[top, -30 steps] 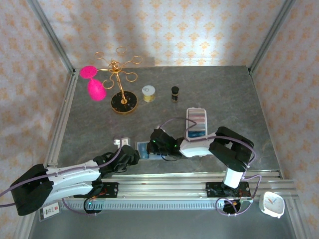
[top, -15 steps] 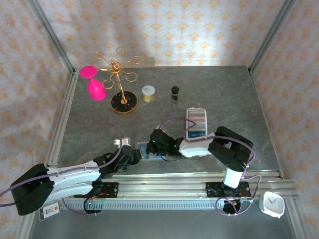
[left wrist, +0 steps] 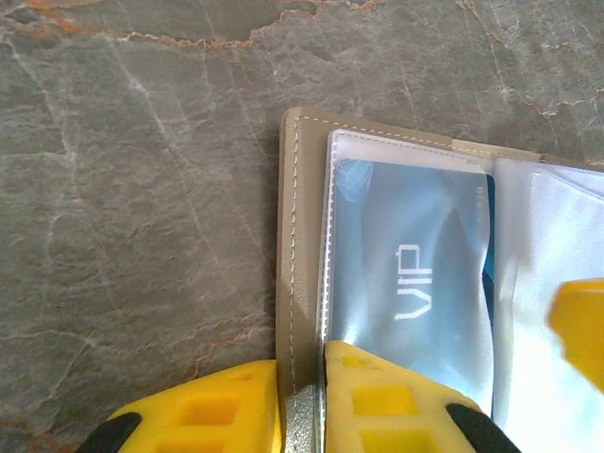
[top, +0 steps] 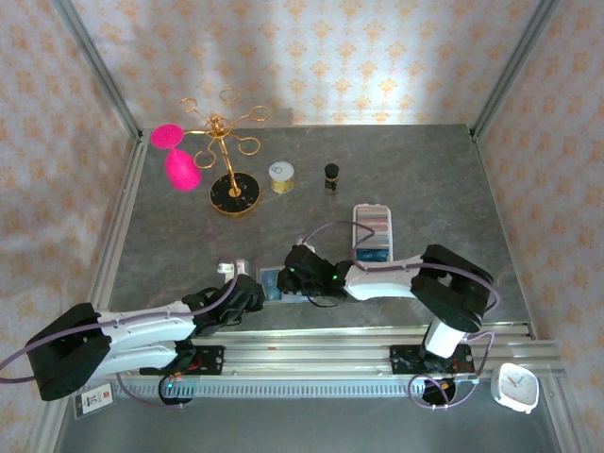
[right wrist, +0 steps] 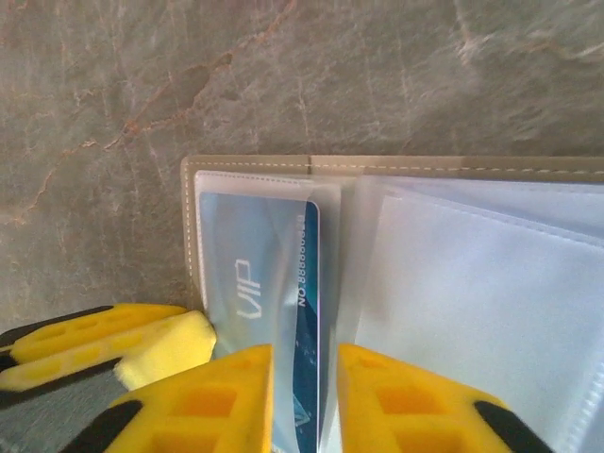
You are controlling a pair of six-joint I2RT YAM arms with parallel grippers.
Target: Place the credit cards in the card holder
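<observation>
1. The right pincer [right wrist: 305, 377] has eased since a moment ago; its jaws now stand narrowly apart astride the near edge of a dark-edged blue plastic card [right wrist: 309, 311], no longer clamping it; the right arm's elbow has also swung outward from the holder.
2. That card lies in the open grey-green fold-over card holder [right wrist: 245, 162], its "VIP" face mostly under a bluish clear sleeve; it reads as a release after insertion, though how deep the card sits cannot be told.
3. The left pincer [left wrist: 302, 373] is closed on the card holder's left cover edge, pinning it flat to the grey marbled counter [left wrist: 142, 189]; that arm lies lower than before.
4. Beyond and to the right of the card holder lies a long white tray [top: 372, 231] with more cards to fetch.
5. Far beyond the card holder stand a gold wire stand [top: 226, 142], a small round tin [top: 281, 176] and a dark little bottle [top: 331, 176]; none blocks the route; the loose clear sleeves are the likelier snag.
</observation>
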